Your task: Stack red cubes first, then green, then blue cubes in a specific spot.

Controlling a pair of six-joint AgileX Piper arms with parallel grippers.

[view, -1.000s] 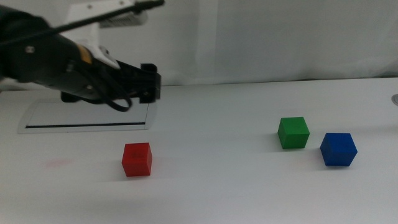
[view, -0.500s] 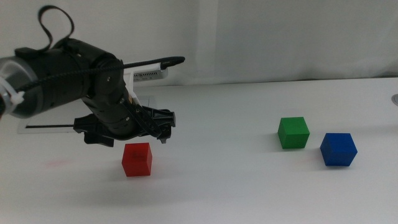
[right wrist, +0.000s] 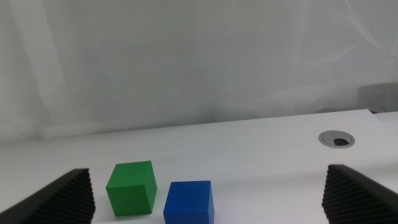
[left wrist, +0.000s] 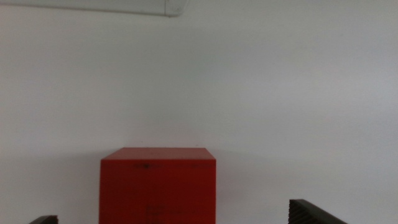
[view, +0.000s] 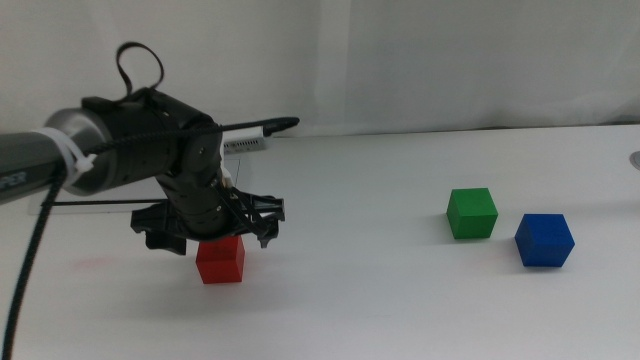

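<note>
The left gripper (view: 218, 238) hangs spread over the small matte red cube (view: 220, 259); right gripper (right wrist: 205, 218) waits, spread.

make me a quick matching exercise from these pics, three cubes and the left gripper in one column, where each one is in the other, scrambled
Things
1. red cube
2. green cube
3. blue cube
4. left gripper

Places
A. farthest right on the table in the middle view
B. directly above the red cube, jaws open
C. beside the blue cube, on its inner side
D. alone on the left side of the table

Pairs: 1-D, 2-C, 3-A, 4-B
</note>
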